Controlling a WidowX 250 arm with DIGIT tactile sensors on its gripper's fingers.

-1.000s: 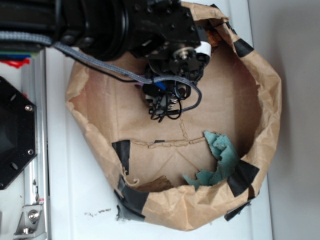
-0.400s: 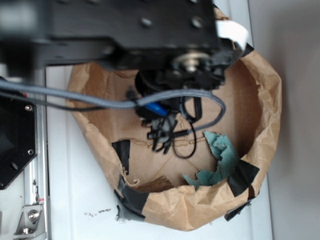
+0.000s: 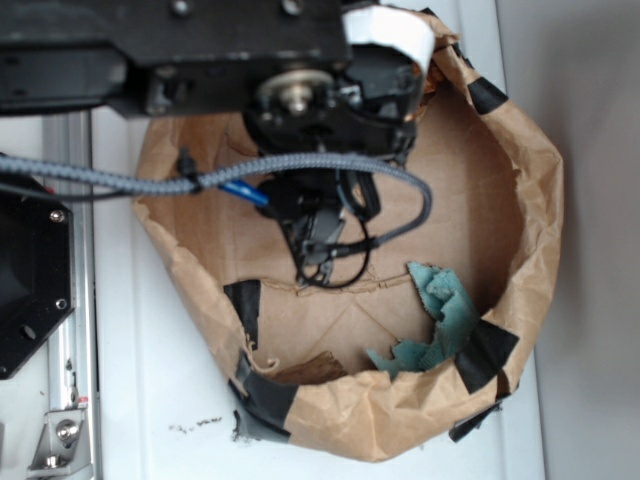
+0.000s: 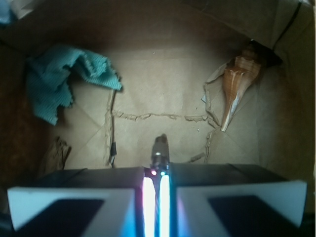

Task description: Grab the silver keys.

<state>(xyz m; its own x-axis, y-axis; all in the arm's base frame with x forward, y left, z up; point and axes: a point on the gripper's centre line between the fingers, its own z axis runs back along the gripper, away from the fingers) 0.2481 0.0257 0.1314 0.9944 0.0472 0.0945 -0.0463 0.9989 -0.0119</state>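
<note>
The exterior view is evenly bright and fairly sharp; the white tabletop (image 3: pixel 150 400) looks washed out at lower left. The wrist view is dim, dark toward its corners, with a lit patch at centre and blurred glare between the white gripper (image 4: pixel 157 197) pads at the bottom.

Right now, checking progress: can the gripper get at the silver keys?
Probably yes: a silver metal piece, likely the silver keys, already sits between the gripper's nearly closed fingers, nothing blocking.

Black hand (image 3: pixel 322 245) well above floor of crumpled paper bag (image 3: pixel 520 180), beside teal scrap (image 3: pixel 440 310).
</note>
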